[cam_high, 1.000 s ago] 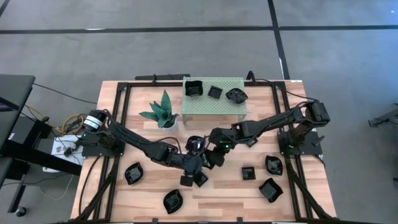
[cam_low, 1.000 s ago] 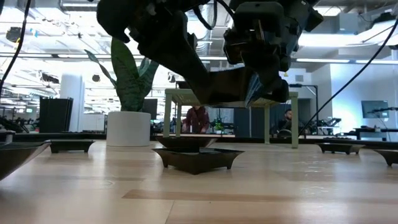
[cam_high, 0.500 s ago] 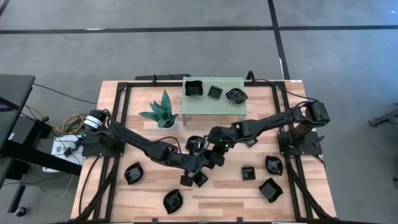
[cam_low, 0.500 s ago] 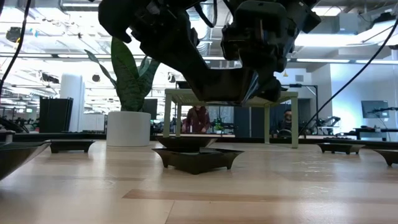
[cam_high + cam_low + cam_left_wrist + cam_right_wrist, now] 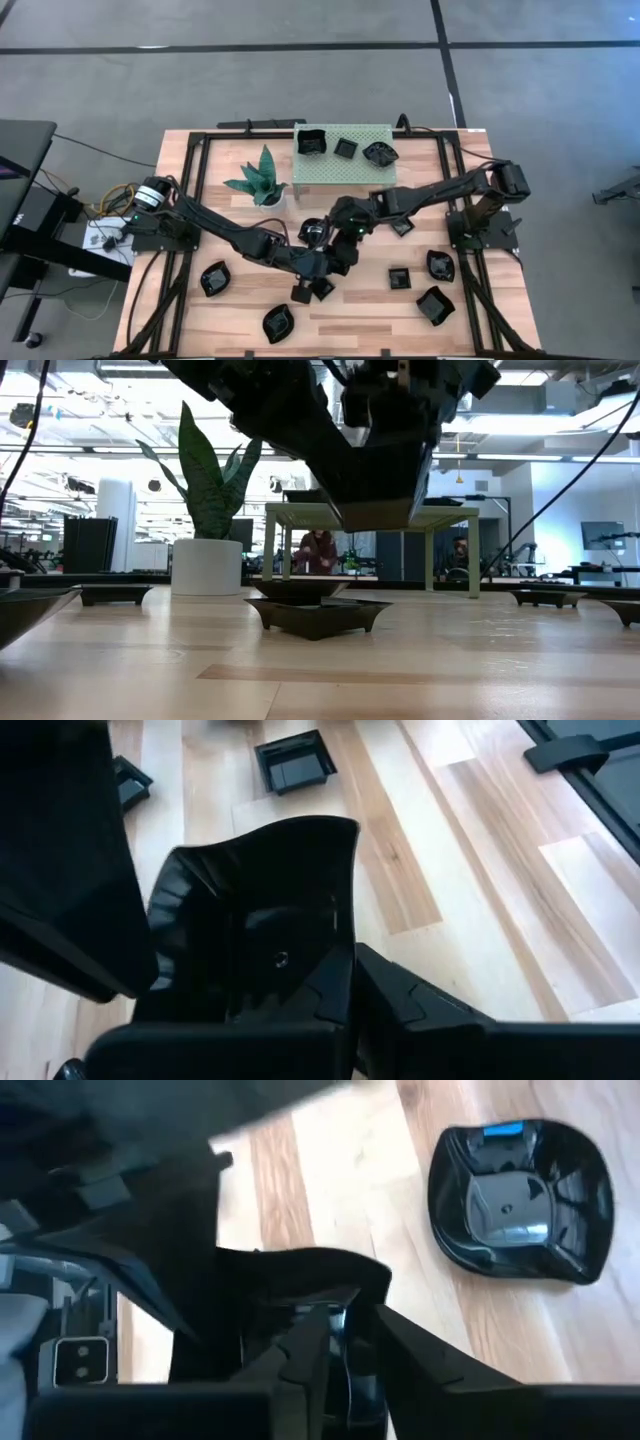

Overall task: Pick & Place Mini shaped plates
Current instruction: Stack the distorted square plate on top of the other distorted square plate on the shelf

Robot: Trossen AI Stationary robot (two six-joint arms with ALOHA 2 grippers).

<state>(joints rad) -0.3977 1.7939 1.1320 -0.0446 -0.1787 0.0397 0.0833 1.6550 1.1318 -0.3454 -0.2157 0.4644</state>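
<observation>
- We see both arms meet over the middle of the desk (image 5: 200, 320), where a glossy black mini plate (image 5: 262, 915) is held up in the air between them.
- Our left claw (image 5: 345, 985) is clenched on this plate: in the left wrist view its dark fingers pinch the rim, with the wooden top far below.
- Our right claw (image 5: 345, 1342) sits just beside the same plate; its fingers stand on either side of the rim with a narrow gap between them, and we cannot tell whether they still grip or have let go.
- In the low view the raised plate (image 5: 378, 512) hangs clear above a black dish (image 5: 318, 615) that rests on the wood.
- The right wrist view shows a rounded dish (image 5: 520, 1200) lying on the boards, apart from the claws.
- Three small black plates (image 5: 345, 148) sit on the green perforated shelf (image 5: 350, 172) at the far edge.
- More plates lie on the desk: one (image 5: 213, 278) and another (image 5: 278, 323) on the left side, and three (image 5: 437, 265) grouped on the right side.
- A green-leaved plant (image 5: 260, 178) in a white pot stands just left of the shelf.
- Beyond the desk, in the low view, a person (image 5: 318, 550) shows in the room.
</observation>
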